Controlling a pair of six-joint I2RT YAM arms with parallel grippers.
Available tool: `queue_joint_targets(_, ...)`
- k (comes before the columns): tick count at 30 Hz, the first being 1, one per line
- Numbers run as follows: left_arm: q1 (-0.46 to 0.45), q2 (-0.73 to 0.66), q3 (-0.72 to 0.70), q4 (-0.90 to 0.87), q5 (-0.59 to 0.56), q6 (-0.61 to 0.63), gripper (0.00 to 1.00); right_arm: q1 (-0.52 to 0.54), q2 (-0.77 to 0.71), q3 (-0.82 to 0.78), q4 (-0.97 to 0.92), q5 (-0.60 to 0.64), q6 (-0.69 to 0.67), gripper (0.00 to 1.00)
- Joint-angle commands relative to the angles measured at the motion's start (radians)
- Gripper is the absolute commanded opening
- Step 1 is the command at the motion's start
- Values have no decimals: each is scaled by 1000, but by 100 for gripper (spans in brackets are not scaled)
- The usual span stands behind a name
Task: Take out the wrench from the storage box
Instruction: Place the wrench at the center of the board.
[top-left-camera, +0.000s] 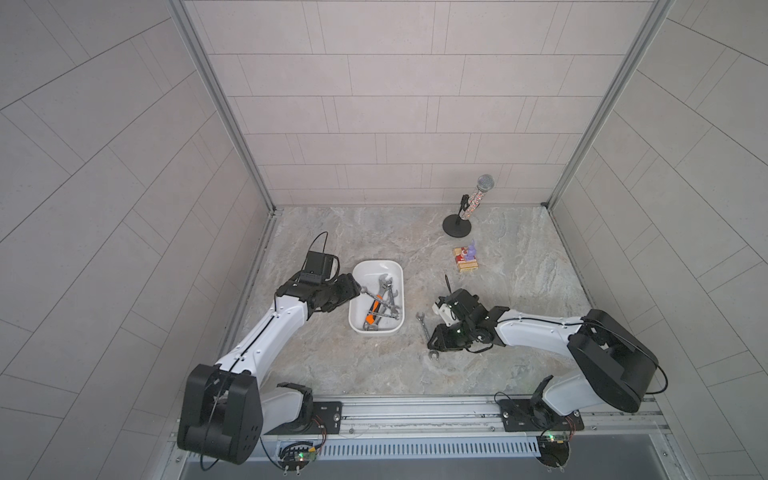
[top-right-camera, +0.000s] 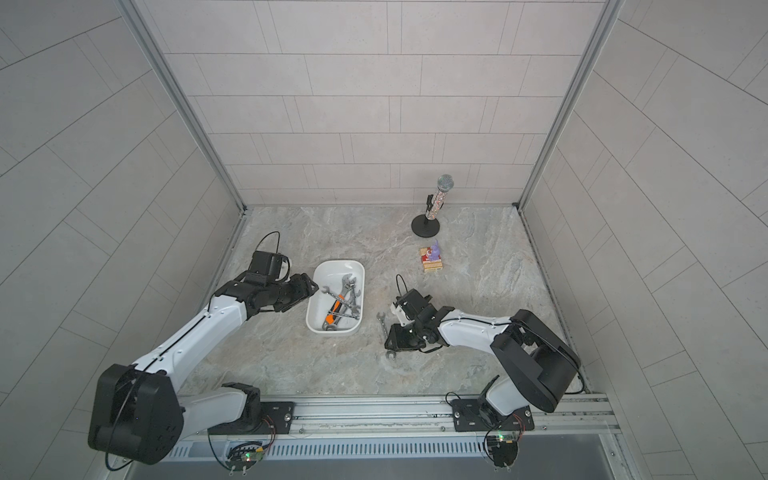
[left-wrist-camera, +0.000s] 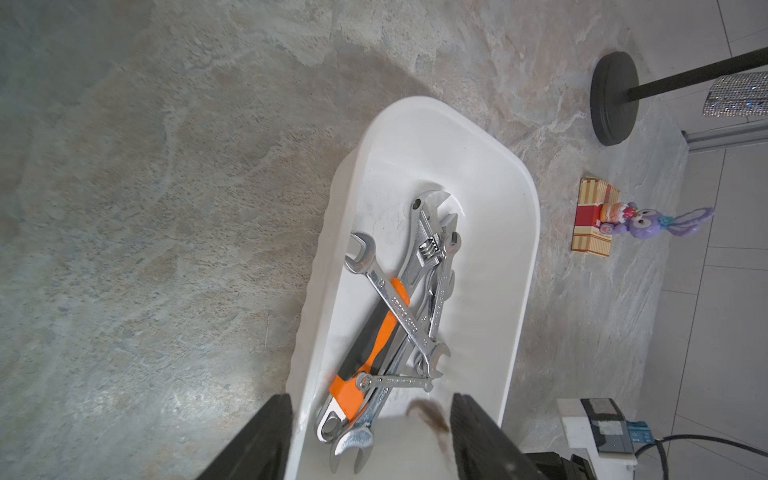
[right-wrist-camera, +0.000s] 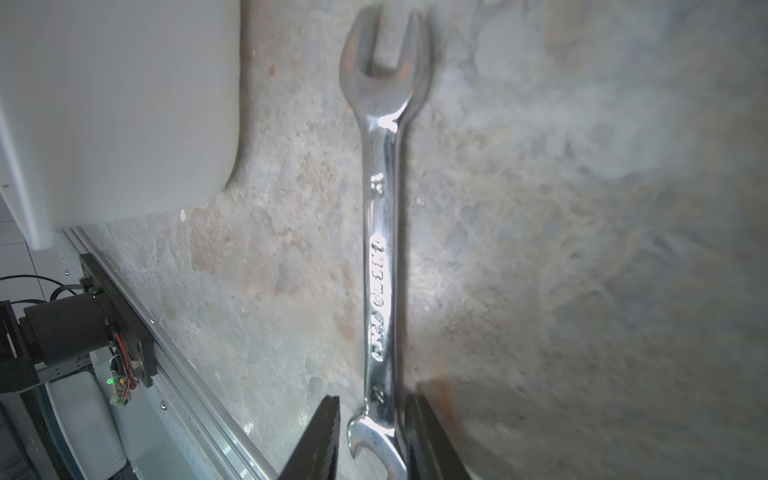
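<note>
Your left claw (left-wrist-camera: 370, 401) is the nearer one. It hangs half open and empty over the left rim of the storage box (top-left-camera: 374, 270). The heaped wrenches (left-wrist-camera: 395, 307) lie just ahead of it, mostly lengthwise in the box. One wrench (right-wrist-camera: 382, 249) already lies flat on the desk (top-left-camera: 374, 365) right of the box. It sits between the narrowly parted jaws of your right claw (right-wrist-camera: 374, 397), apparently loose.
</note>
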Motion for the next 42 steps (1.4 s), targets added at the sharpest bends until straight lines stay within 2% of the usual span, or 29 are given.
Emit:
queue_joint_targets(1,-4,-17,-6,10,-1,-4,67,11,9,-18,-51,0,-20,31)
queue_joint_targets(13,-3,-20,-14,11,-6,-4,67,51,53,10,-19,-3,-12,31)
queue_joint_targets(25,-4,-24,-16,13,-4,-5,67,45,30,47,-40,43,-30,31)
queue_joint_targets(42,-4,-23,-21,15,-6,-5,67,42,116,101,13,53,-45,31)
